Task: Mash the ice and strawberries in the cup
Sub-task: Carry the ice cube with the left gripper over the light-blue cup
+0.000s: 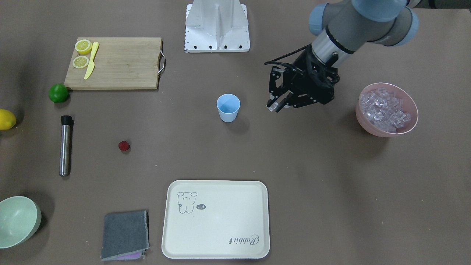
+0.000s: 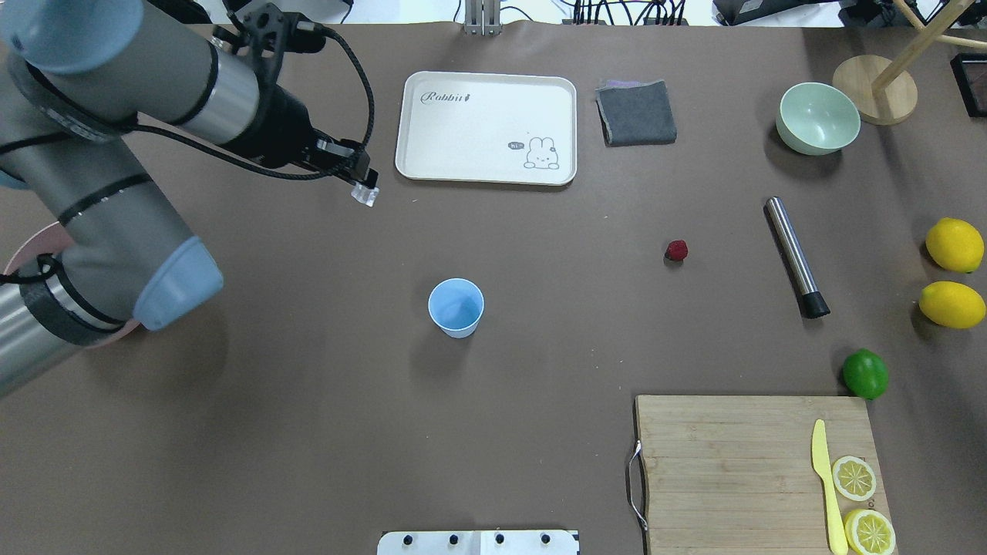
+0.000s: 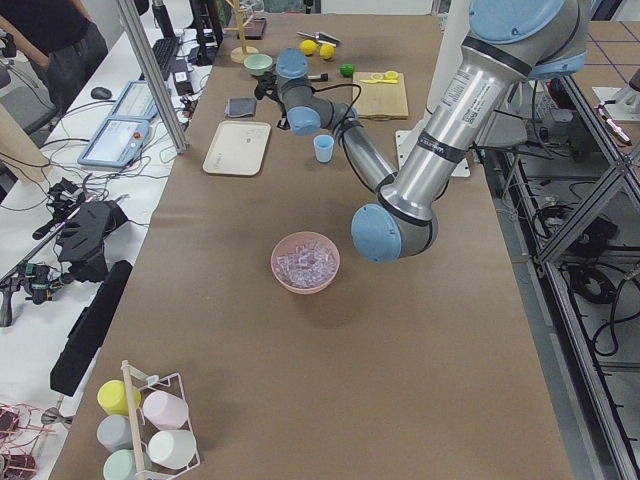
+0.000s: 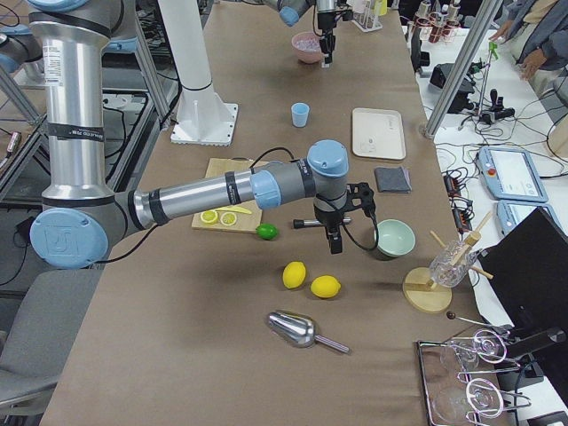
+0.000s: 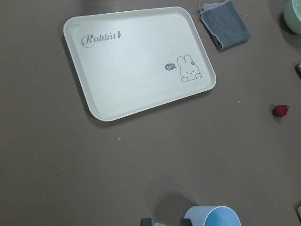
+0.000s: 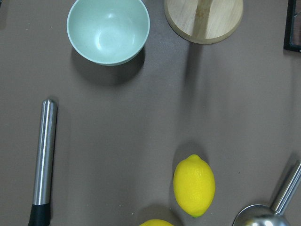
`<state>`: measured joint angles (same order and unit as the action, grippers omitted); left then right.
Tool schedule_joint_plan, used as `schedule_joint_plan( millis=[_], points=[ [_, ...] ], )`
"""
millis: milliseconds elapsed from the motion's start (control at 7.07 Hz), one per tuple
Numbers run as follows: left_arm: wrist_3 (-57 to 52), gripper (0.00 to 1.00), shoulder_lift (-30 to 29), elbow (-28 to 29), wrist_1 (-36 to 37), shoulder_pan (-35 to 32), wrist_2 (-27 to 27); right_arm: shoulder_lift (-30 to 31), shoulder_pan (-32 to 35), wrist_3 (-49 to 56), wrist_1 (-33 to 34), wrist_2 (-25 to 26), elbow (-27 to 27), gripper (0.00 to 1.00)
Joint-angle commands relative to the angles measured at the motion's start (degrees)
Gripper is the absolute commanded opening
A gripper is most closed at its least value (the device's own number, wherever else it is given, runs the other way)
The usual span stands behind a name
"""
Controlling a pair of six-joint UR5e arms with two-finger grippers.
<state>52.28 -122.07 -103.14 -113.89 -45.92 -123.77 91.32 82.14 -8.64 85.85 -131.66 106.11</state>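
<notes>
Look at the cup (image 1: 228, 107) first. It is a small blue cup, standing upright in the middle of the table with its open top facing up.

Your left gripper (image 1: 275, 107) is up in the air on the robot's left side of the cup, near it but not touching it. Its two fingers are almost closed, with only a small gap between them. In that gap they pinch one clear ice cube (image 2: 365, 195). The cube sits right at the tips of the fingers.

The rest of the ice (image 1: 386, 106) is piled in the pink bowl (image 1: 368, 125). That bowl is on the same side of the cup as the left gripper, but farther out.

The strawberry (image 1: 124, 146) lies on the table on the other side of the cup, well apart from it. It is small, dark red and on its own. Past the strawberry, still farther from the cup, lies a metal stick (image 1: 65, 147) with a black end.

The tray (image 1: 220, 228) lies flat across the cup from the robot.

Your right gripper (image 4: 335, 244) hangs far from the cup, close to the green bowl (image 4: 394, 238). You cannot tell how wide its fingers are.
</notes>
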Motion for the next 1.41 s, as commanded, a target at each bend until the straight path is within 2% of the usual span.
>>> schedule_joint_plan(
  millis=[0, 141, 424, 990, 1273],
  points=[
    [6.0, 0.0, -1.9, 0.4, -2.3, 9.9, 12.9, 0.0, 0.0, 0.0, -0.1, 0.0, 0.0, 1.0],
    [6.2, 0.0, -1.9, 0.4, -3.2, 13.8, 18.4, 0.0, 0.0, 0.0, -0.1, 0.0, 0.0, 1.0],
    [6.8, 0.0, -1.5, 1.1, -3.6, 16.7, 21.9, 0.5, 0.0, 0.1, -0.1, 0.1, 0.0, 1.0],
    [6.3, 0.0, -1.1, 4.3, -6.9, 17.4, 22.5, 1.0, 0.0, 0.1, -0.1, 0.1, 0.0, 1.0],
    [6.2, 0.0, 0.5, 4.1, -7.3, 17.7, 22.5, 0.8, 0.0, 0.0, -0.1, 0.1, 0.0, 1.0]
  ],
)
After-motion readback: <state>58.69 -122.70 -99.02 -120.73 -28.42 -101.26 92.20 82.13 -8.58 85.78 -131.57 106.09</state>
